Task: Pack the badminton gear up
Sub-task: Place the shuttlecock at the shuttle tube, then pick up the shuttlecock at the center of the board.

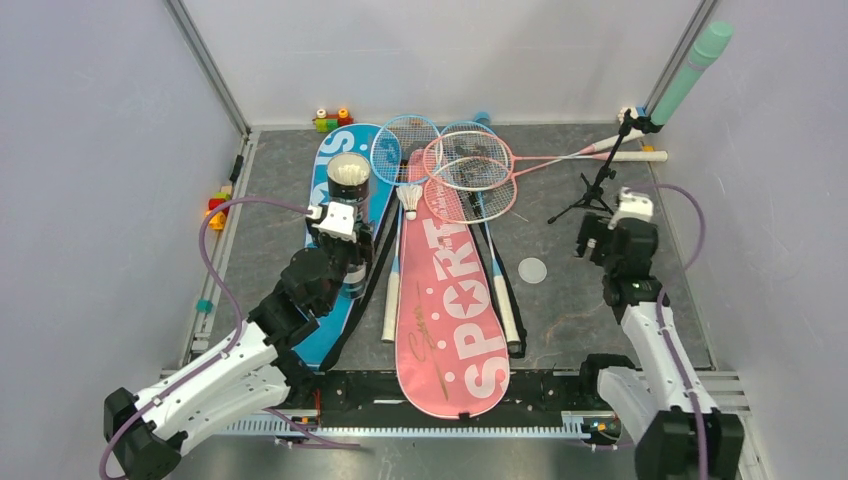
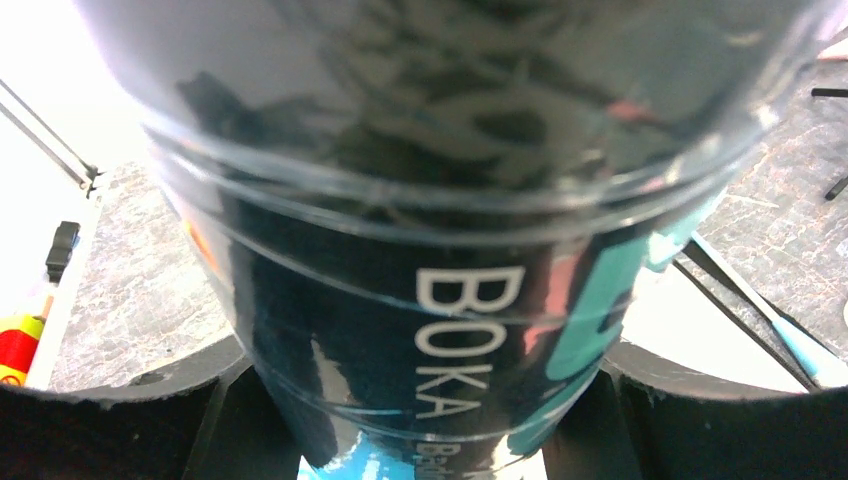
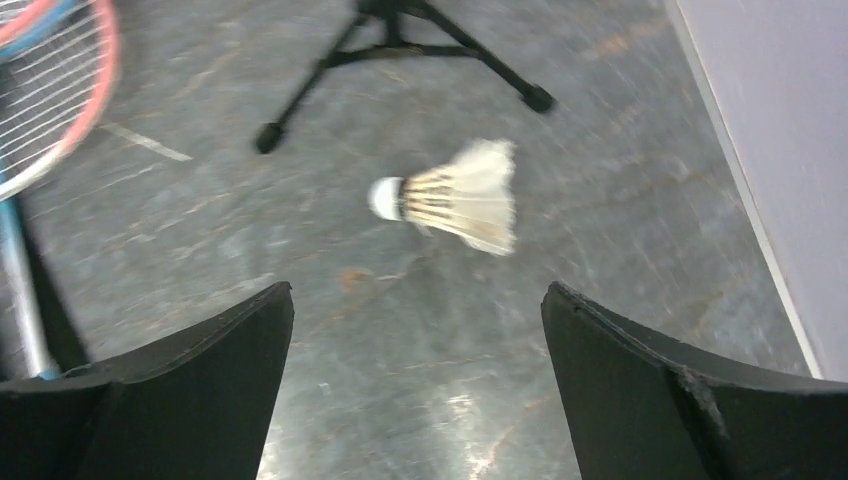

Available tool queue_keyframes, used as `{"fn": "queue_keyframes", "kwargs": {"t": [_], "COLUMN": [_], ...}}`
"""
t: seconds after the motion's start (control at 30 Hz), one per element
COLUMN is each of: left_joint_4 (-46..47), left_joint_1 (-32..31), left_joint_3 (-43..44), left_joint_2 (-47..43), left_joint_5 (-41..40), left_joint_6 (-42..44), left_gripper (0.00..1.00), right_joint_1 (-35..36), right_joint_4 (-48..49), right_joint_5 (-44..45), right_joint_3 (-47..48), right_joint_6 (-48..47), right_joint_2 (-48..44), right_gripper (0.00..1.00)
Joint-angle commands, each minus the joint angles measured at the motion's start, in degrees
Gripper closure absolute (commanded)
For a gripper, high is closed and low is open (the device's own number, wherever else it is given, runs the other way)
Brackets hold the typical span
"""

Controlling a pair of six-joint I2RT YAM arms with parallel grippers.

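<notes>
Take white feather shuttlecock (image 3: 455,197), lying near right edge of tabletop (image 3: 420,420) beneath wide-open, empty right gripper (image 3: 415,300), by cork, feathers judged light and crushable; squeeze glossy dark cylindrical tube (image 2: 450,250), clasped upright by left gripper (image 1: 345,235) toward left edge, firmly, likely slippery.

The right hand (image 3: 418,292), fingers spread wide, has bare grey desk (image 3: 420,400) beneath it and a clear run to the white feather shuttlecock (image 3: 450,195) lying just ahead. Past that, the small black tripod stand (image 3: 400,30) splays its legs, and the pale side wall (image 3: 780,150) hems in the right. Between the long pink "SPORT" racket bag (image 1: 450,320) and that hand, only a small round clear disc (image 1: 532,270) lies on the desk. Overlapping pink and blue racket heads (image 1: 470,165) crowd the back centre. The dark cylindrical tube (image 2: 450,150) fills the left hand (image 2: 420,400).
</notes>
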Motion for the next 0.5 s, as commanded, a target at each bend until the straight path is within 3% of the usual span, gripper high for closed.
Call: {"fn": "queue_keyframes", "kwargs": {"t": [0.0,0.13,0.27,0.47], "left_joint_4": [4.4,4.3,4.1,3.9], "left_joint_1": [0.0,0.0,0.0,0.0], "left_joint_3": [0.5,0.5,0.3,-0.3], "left_joint_2": [-0.1,0.4,-0.4,-2.0], "left_joint_5": [-0.3,0.5,1.2,4.2], "left_joint_6": [-1.6,-0.9,-0.6,-0.6], "left_gripper": [0.96,0.97,0.97,0.97], "right_joint_1": [-16.2,-26.4,-31.9,-32.3], "right_joint_4": [13.0,25.1,36.1,47.4], "right_joint_5": [-16.1,-24.1,-37.2,-34.6], "right_joint_3": [-4.8,-9.9,-13.2,-16.6], "right_joint_6": [4.2,8.2,12.5,12.3], "right_joint_2": [0.8,6.0,12.9,18.6], "right_gripper": [0.01,0.01,0.15,0.2]}}
